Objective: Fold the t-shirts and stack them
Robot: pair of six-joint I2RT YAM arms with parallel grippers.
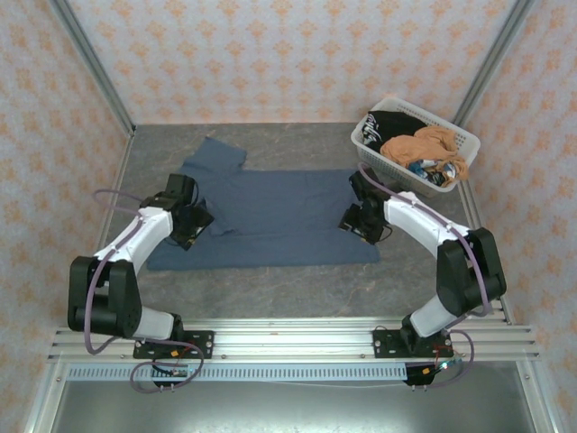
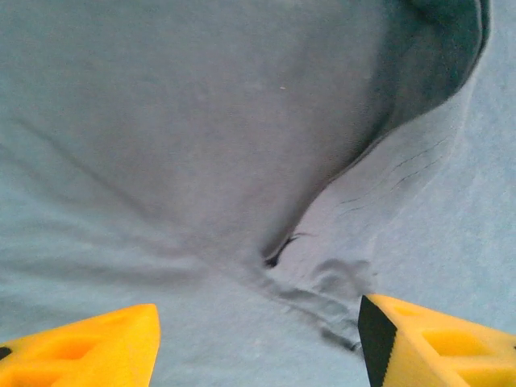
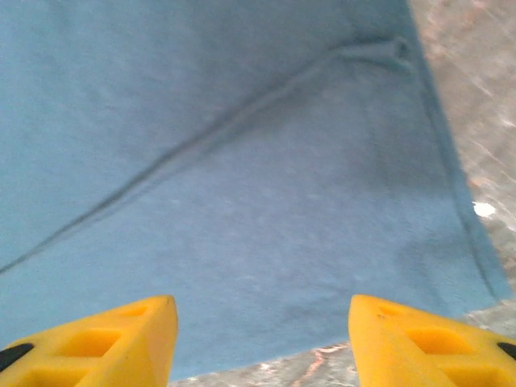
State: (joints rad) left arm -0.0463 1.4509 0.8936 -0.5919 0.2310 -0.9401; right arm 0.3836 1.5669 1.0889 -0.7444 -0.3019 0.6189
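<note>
A slate-blue t-shirt point(image 1: 270, 216) lies spread on the grey table, one sleeve sticking out toward the back left. My left gripper point(image 1: 200, 219) hovers over its left part, jaws open, with wrinkled blue cloth point(image 2: 242, 201) below and nothing between the yellow fingers point(image 2: 89, 347). My right gripper point(image 1: 353, 220) is over the shirt's right edge, also open; blue cloth point(image 3: 242, 161) and a strip of table lie beneath its yellow fingers point(image 3: 427, 343). A black t-shirt point(image 1: 389, 124) and an orange-tan t-shirt point(image 1: 428, 149) sit bunched in the basket.
The white lattice basket point(image 1: 469, 140) stands at the back right, close behind the right arm. Patterned walls and metal posts enclose the table. Bare grey tabletop point(image 1: 270, 284) lies in front of the shirt, ahead of the rail holding the arm bases.
</note>
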